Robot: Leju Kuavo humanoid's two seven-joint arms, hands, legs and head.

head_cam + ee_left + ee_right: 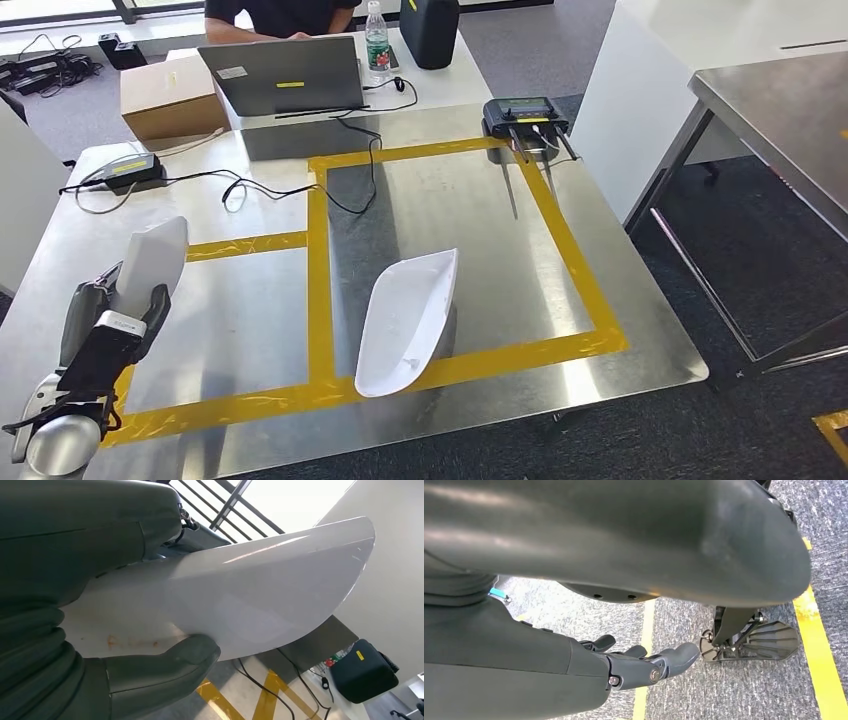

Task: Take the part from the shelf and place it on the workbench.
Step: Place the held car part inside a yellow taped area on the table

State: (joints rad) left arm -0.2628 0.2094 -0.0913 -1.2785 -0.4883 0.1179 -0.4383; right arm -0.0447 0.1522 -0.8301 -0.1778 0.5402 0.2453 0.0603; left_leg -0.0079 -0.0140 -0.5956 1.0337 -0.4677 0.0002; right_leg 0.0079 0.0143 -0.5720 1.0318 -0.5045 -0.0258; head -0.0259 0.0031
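Head view: the left hand (112,318) grips a white part (152,255) above the desk (480,240), well apart from a second white part (408,320) lying there.

Left wrist view: thumb and fingers clamp the shell; it should be lowered level before letting go.

Right wrist view: the right hand (644,665) hangs empty, fingers loosely apart.

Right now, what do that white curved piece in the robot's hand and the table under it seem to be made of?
White part in the left hand: probably glossy moulded plastic, thin-shelled with window glare.
Workbench: apparently brushed stainless steel, grey with blurry reflections, marked with yellow tape.
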